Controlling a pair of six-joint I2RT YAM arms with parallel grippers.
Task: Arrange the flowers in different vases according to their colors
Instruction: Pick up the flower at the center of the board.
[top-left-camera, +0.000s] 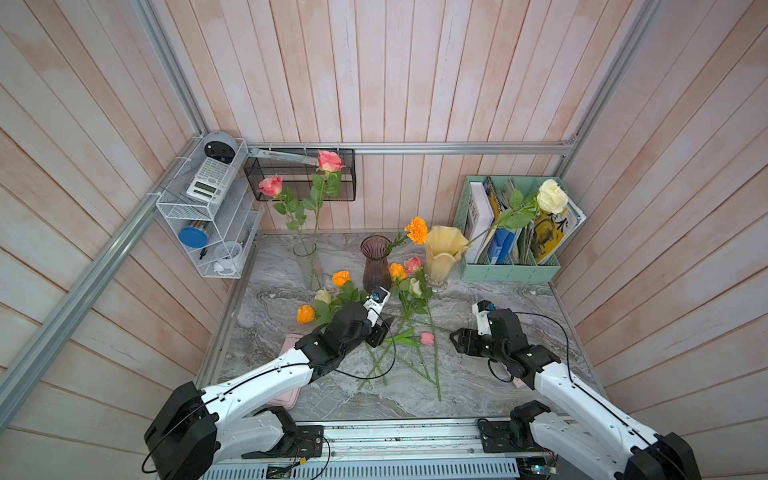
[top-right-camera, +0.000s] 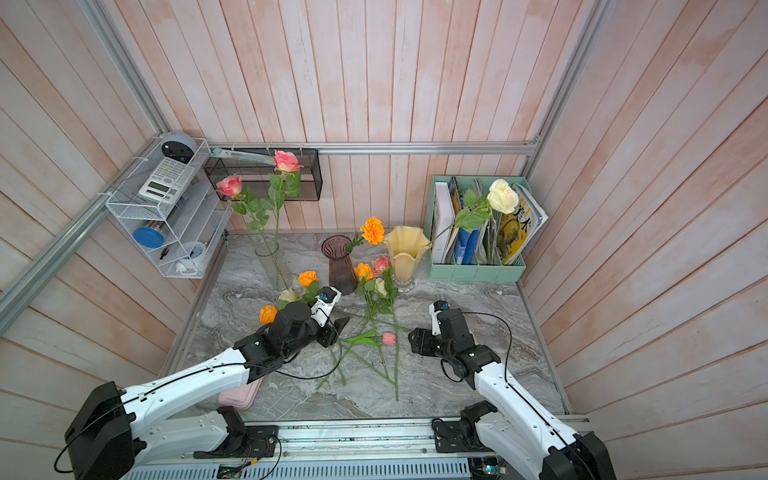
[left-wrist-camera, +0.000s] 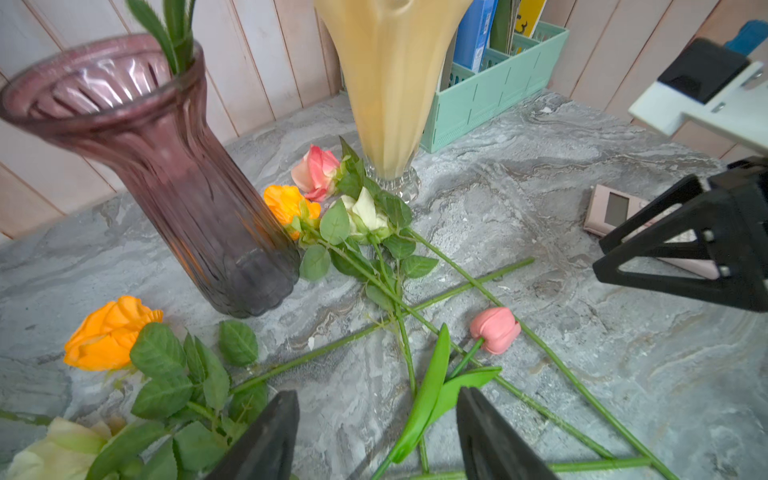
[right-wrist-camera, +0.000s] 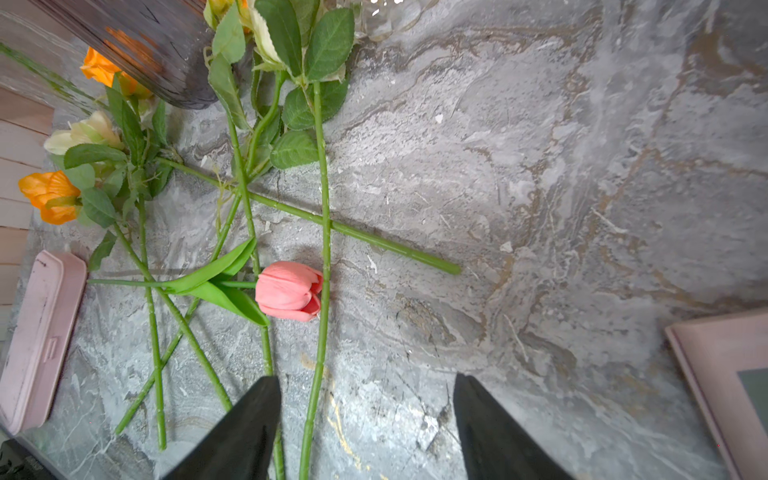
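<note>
On the marble tabletop, loose flowers lie around a pink tulip, the left hand and right hand both spread, empty.

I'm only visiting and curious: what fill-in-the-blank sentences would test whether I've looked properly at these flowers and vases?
1. The clear vase holds ___ pink roses.
2. The marigold in the purple vase is ___.
3. The rose in the yellow vase is ___.
4. The tulip lying on the table is ___.
Missing words: two; orange; white; pink.
</note>
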